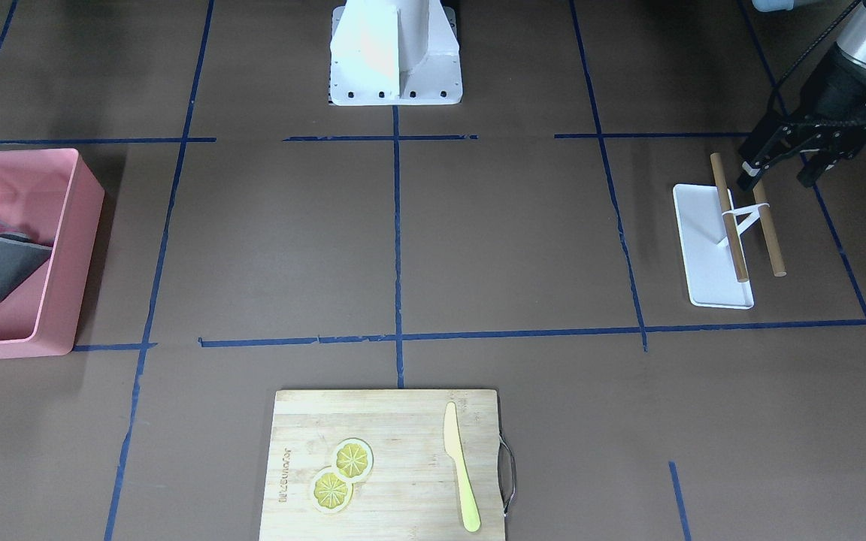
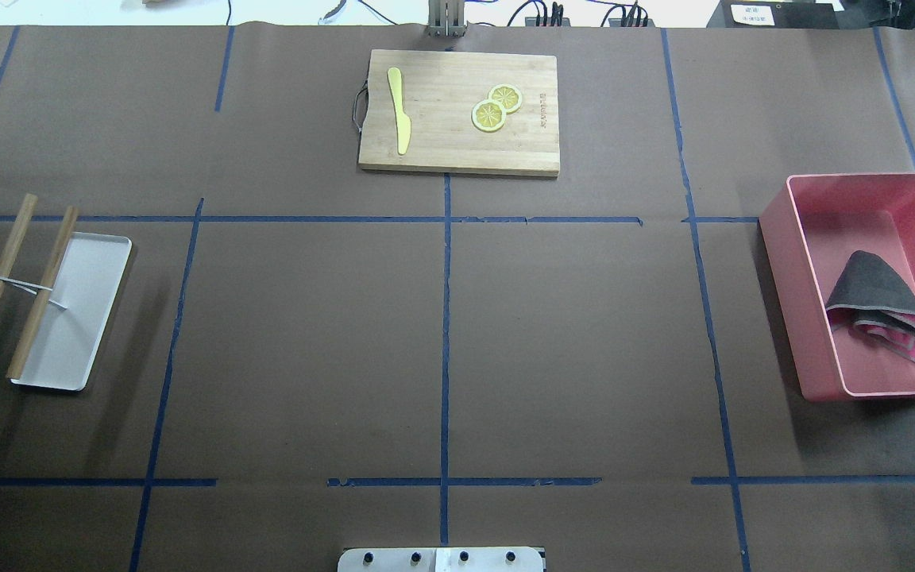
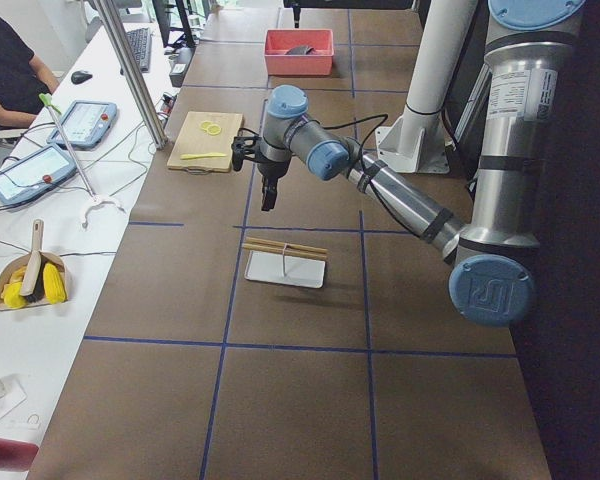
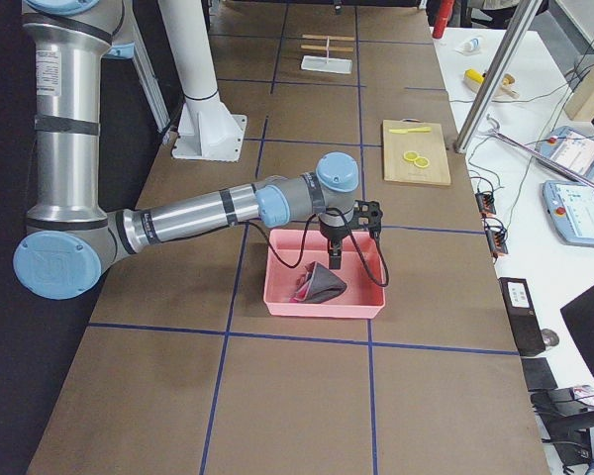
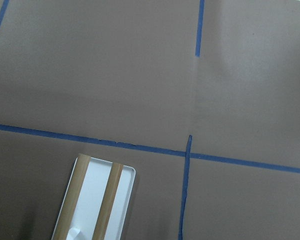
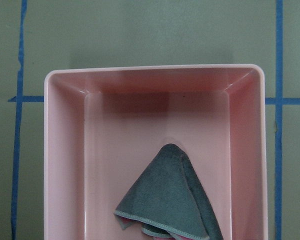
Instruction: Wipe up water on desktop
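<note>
Cloth (image 2: pixel 874 290) contained in pink bin (image 2: pixel 777 262) on desktop (image 2: pixel 306 334)
Left gripper (image 1: pixel 777 176) is held spread apart near the white tray (image 1: pixel 704 248); the right gripper (image 4: pixel 334 262) is spread too.

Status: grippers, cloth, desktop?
Left gripper open near wooden sticks. Right gripper over pink bin, jaws open. Grey cloth in bin; desktop shows no visible water.

Robotics laboratory. Two industrial arms, left (image 3: pixel 380 185) and right (image 4: pixel 208 213), are reaching over a brown desktop (image 2: pixel 306 334) that blue tape lines (image 2: pixel 445 318) are dividing into cells. An operator (image 3: pixel 5 75) is sitting at the side bench, where teach pendants (image 3: pixel 85 122) and a keyboard (image 3: pixel 140 45) are lying.
</note>
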